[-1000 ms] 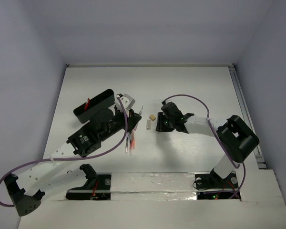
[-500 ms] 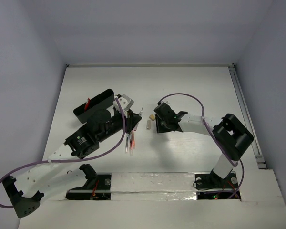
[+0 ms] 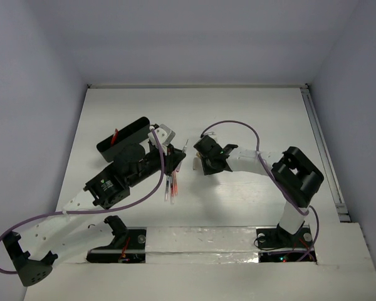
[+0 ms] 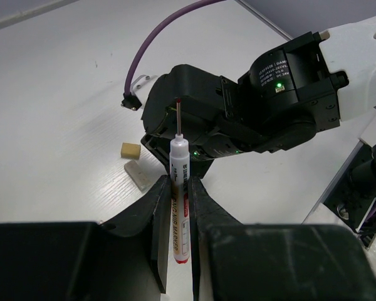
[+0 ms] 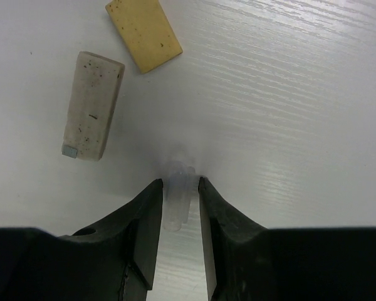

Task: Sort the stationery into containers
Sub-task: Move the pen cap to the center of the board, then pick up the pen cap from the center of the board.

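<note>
Stationery is handled by both arms: a white pen with a red tip (image 4: 180, 207) is pinched by the left gripper (image 4: 178, 183). The right arm is stretched leftward, the right gripper (image 5: 180, 187) lowered astride a small clear capsule-shaped piece (image 5: 177, 199) on the white table (image 5: 288, 94) (whether it is squeezed cannot be told), near a grey-beige eraser block (image 5: 92, 106).

Between the fingers of the right gripper (image 5: 179, 184) a clear piece (image 5: 177, 204) is blurred — what it is, and whether the pads touch it, cannot be told. The yellow eraser (image 5: 144, 31) is cut by the top edge. From above, the red item (image 3: 116, 135) in the black box (image 3: 135, 128) is too small to name.
</note>
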Available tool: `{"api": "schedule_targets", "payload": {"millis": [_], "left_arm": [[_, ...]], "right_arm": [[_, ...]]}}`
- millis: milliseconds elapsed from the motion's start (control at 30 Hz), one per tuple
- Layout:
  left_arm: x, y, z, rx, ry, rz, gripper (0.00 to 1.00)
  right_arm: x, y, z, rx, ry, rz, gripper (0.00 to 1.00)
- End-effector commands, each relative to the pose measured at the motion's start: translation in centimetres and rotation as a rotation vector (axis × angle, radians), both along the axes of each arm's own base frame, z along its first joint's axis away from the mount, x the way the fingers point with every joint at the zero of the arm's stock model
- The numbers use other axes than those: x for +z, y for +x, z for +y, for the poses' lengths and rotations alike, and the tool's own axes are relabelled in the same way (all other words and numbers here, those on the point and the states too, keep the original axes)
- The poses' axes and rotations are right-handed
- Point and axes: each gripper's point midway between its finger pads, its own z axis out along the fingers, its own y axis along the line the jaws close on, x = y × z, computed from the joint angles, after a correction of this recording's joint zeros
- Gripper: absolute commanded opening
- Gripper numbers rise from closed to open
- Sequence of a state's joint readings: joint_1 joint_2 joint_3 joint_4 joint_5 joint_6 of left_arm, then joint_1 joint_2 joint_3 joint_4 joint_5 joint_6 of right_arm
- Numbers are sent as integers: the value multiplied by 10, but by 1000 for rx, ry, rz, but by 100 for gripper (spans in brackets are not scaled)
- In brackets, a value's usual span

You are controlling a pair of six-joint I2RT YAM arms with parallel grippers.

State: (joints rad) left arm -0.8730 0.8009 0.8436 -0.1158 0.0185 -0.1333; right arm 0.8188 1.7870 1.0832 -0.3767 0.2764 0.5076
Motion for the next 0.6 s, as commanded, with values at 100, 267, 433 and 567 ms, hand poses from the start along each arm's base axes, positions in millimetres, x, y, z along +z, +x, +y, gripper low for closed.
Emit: {"api": "schedule_targets", "payload": {"millis": [100, 267, 433, 567], "left_arm": [[13, 1, 0, 0, -48, -31, 0], [13, 2, 1, 12, -49, -32, 0], [12, 3, -1, 9, -51, -25, 0], [9, 3, -3, -1, -53, -10, 0]], "right_arm": [[-26, -8, -15, 9, -117, 46, 31], [-16, -6, -14, -8, -72, 5, 0], [19, 4, -9, -47, 37, -115, 0], [59, 16, -2, -64, 153, -237, 0]]}}
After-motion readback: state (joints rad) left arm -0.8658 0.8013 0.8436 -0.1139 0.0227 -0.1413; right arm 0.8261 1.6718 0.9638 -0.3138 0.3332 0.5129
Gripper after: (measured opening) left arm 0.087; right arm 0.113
